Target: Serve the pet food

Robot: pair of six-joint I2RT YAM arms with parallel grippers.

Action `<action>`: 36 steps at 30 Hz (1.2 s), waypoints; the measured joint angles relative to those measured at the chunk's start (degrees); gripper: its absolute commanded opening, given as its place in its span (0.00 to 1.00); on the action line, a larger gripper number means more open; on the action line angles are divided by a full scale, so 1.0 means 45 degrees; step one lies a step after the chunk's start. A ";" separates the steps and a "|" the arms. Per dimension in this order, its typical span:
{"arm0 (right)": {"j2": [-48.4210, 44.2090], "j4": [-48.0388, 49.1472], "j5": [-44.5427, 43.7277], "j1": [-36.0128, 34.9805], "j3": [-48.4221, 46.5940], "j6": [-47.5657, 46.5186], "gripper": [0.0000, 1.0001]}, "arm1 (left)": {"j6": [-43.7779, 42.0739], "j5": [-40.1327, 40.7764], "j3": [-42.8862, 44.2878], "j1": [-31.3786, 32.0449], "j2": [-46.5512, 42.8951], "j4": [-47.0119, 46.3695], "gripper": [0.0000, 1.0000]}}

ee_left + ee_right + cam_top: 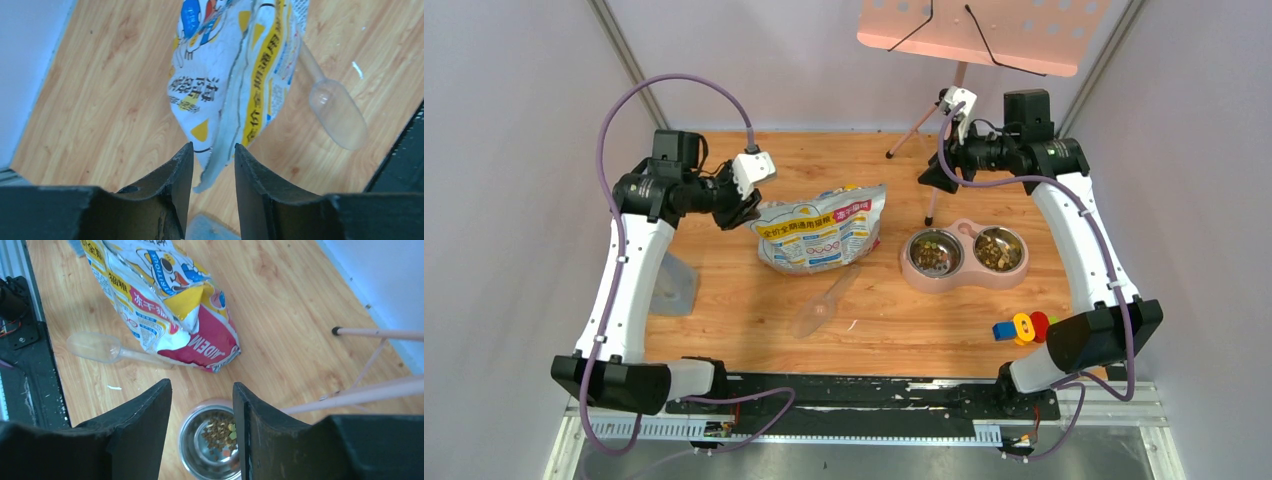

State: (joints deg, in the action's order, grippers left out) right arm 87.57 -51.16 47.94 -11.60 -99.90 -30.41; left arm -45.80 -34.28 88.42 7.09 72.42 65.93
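Note:
The pet food is brown kibble [932, 252] lying in both steel bowls of a pink double feeder [965, 231]; one bowl's kibble shows in the right wrist view [220, 434]. The printed bag [819, 228] lies on the table, with the clear scoop [819, 310] empty in front of it. My left gripper [746, 205] is open at the bag's left end, and the bag's corner [220, 155] shows between its jaws [213, 146]. My right gripper [934, 175] is open and empty, held above the feeder's far side [202, 385].
A pink music stand [969, 35] stands at the back right, its thin legs [375, 332] near my right gripper. A coloured toy [1021, 327] lies by the right arm's base. A clear plastic container sits at the left. A black rail [874, 390] runs along the front edge.

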 measured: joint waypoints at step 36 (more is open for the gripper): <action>-0.1200 0.1841 -0.4041 0.0165 0.2997 0.5858 0.78 | 0.6766 0.4250 -0.0413 -0.1010 -0.0612 -0.3798 1.00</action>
State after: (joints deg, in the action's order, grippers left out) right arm 82.17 -42.87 29.76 -10.85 -86.41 -4.05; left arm -15.35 -15.16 86.56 2.55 69.67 48.84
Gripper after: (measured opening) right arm 0.733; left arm 0.989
